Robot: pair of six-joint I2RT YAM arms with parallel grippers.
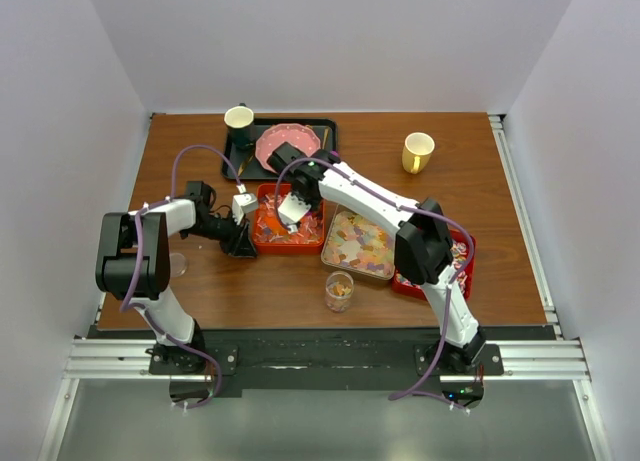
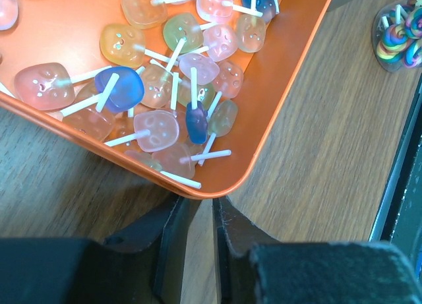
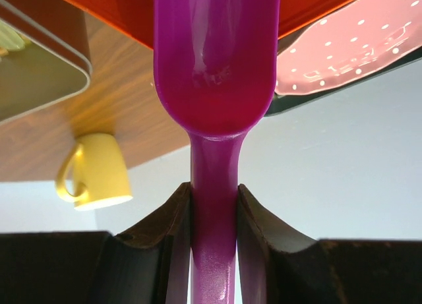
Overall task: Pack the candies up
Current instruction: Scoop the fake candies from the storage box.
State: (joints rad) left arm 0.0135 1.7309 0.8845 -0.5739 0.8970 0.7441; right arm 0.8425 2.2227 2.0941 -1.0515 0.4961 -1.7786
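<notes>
The candies, pastel translucent sweets (image 2: 155, 129) on white sticks, lie heaped in an orange tray (image 2: 277, 106), which looks red from above (image 1: 262, 243). My left gripper (image 2: 201, 202) sits at that tray's near left corner (image 1: 243, 239). Its jaws stand a narrow gap apart with bare wood between them, and the tips are hidden under the rim. My right gripper (image 3: 214, 192) is shut on the handle of a purple scoop (image 3: 214, 60) and hangs over the same tray (image 1: 293, 209). More pastel candies fill a tin (image 1: 358, 243). Swirled pieces sit in a clear cup (image 1: 339, 291) (image 2: 399, 33).
A pink dotted plate (image 1: 288, 146) (image 3: 349, 47) rests on a black tray (image 1: 330, 131) at the back beside a dark cup (image 1: 239, 121). A yellow mug (image 1: 418, 152) (image 3: 99, 175) stands back right. A second red tray (image 1: 462, 266) lies under my right arm.
</notes>
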